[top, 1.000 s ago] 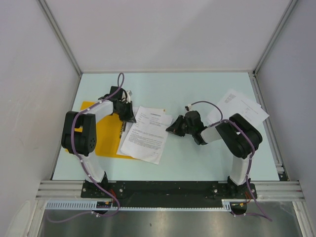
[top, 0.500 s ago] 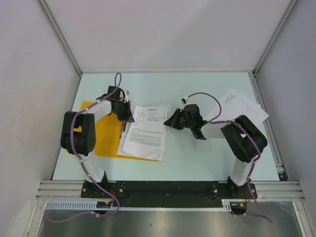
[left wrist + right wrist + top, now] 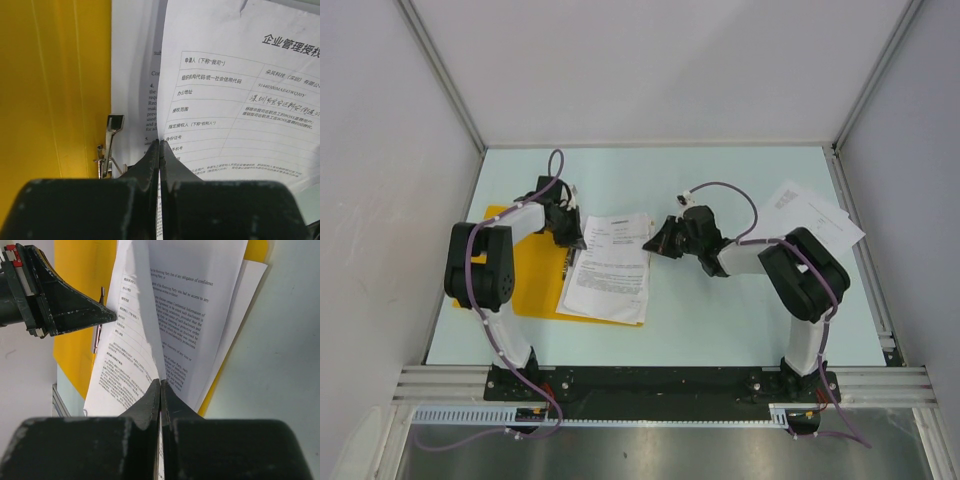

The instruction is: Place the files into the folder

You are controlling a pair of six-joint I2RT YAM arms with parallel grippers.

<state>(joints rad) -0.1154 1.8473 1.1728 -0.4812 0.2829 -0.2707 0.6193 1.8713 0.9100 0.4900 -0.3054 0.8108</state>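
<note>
The orange-yellow folder (image 3: 523,277) lies open and flat at the left of the table, a metal clip (image 3: 109,145) on its inner face. The files (image 3: 610,268), white printed sheets, rest stacked on its right half. The top sheet (image 3: 240,85) arches up between both grippers. My left gripper (image 3: 574,237) is shut on that sheet's left edge (image 3: 159,142). My right gripper (image 3: 656,240) is shut on its opposite edge (image 3: 160,381). The right wrist view shows the folder (image 3: 75,285), the lower sheets (image 3: 200,305) and the left gripper's fingertips (image 3: 107,316) across the lifted sheet.
More white printed sheets (image 3: 810,215) lie at the right of the table behind the right arm. Grey walls and aluminium frame rails (image 3: 860,250) border the pale green table (image 3: 720,320). The arm bases stand at the near edge.
The right gripper has shut on the top sheet's edge and moved left and away from the bases. The sheet has turned straighter and slid further over the folder. The left gripper stayed shut.
</note>
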